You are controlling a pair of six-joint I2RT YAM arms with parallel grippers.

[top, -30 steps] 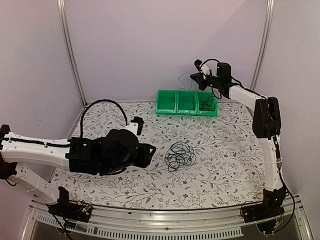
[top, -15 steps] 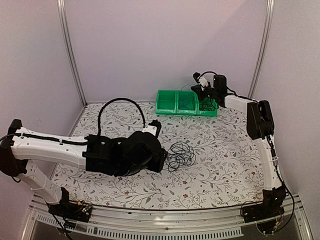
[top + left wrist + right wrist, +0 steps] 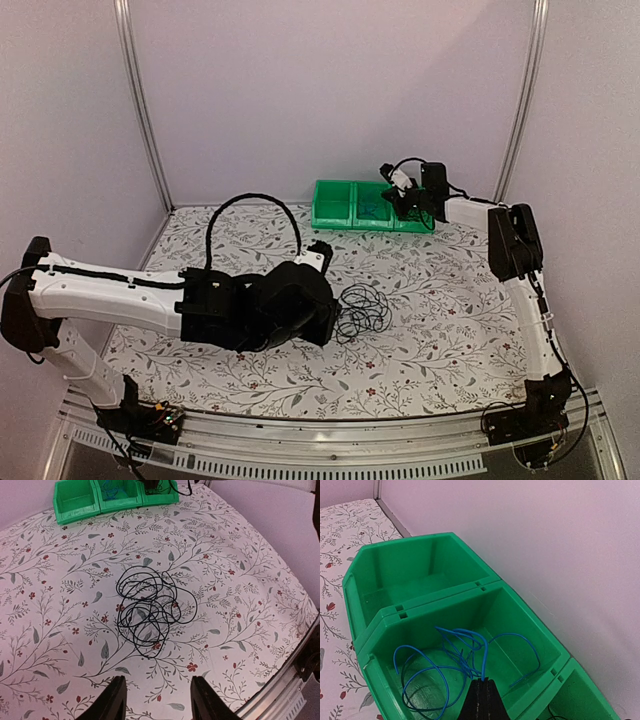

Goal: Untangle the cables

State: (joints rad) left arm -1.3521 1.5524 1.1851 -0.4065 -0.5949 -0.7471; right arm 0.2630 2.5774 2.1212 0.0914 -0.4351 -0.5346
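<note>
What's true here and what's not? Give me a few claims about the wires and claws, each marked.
1. The blue cable lies in the middle compartment of the green bin. True.
2. The left gripper is clamped on the black tangle. False: its fingers are open, short of the tangle.
3. The black tangle lies on the table, outside the bin. True.
4. The bin's left compartment is full of wires. False: it shows empty.
</note>
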